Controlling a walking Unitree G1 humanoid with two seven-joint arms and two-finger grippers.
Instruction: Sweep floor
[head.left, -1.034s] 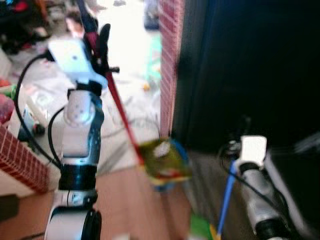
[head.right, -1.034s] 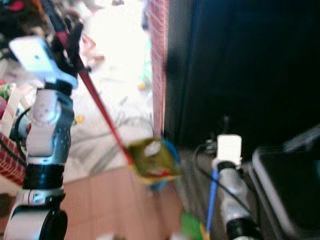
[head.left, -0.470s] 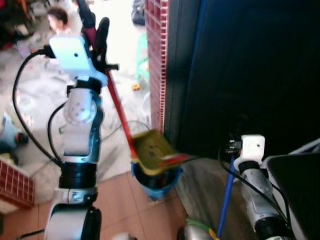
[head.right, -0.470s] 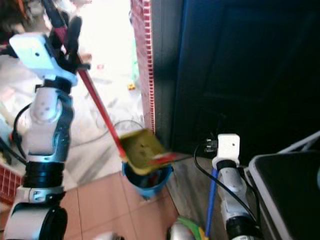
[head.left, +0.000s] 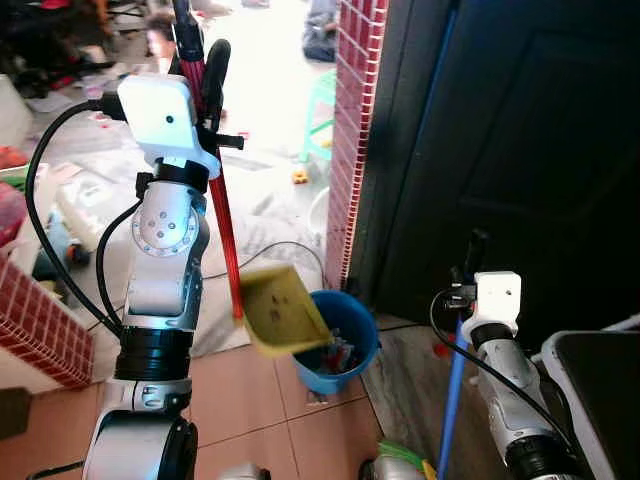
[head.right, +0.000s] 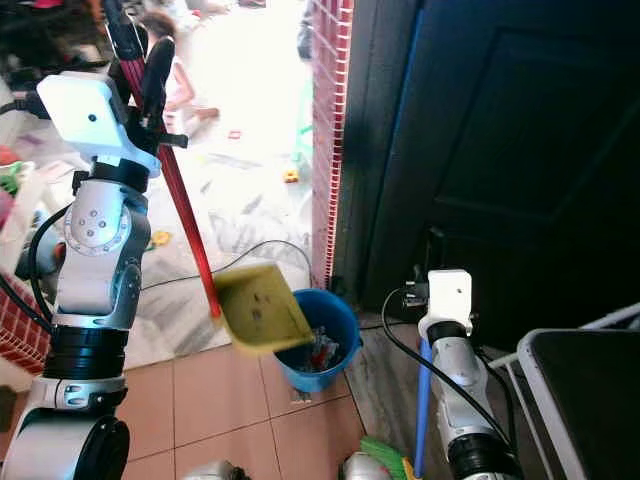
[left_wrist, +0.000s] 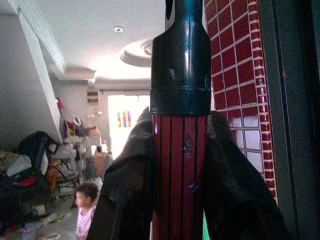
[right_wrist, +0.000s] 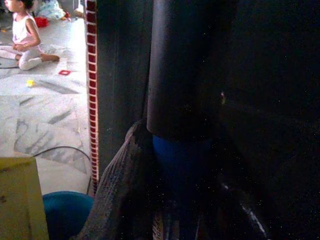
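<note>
Beside a red-and-white tiled brick pillar and a tall dark door, on terracotta floor tiles: a round blue plastic bucket, with bits of rubbish inside. Just above its rim, tilted over the opening, a yellow plastic dustpan on a long red ribbed handle running up and away from the bucket. High on that handle, left gripper clamped tight, black fingers pressed against both sides of the red shaft right under its black end cap. Lower and to the other side of the bucket, right gripper closed around a blue broom pole with a black upper sleeve, the pole standing nearly upright in front of the door; green and yellow bristles at its foot by the floor. Beyond the pillar, a bright grey marble floor strewn with small toys, a black cable looping across it, a turquoise stool, and a seated child in pale clothes well away from the bucket.
</note>
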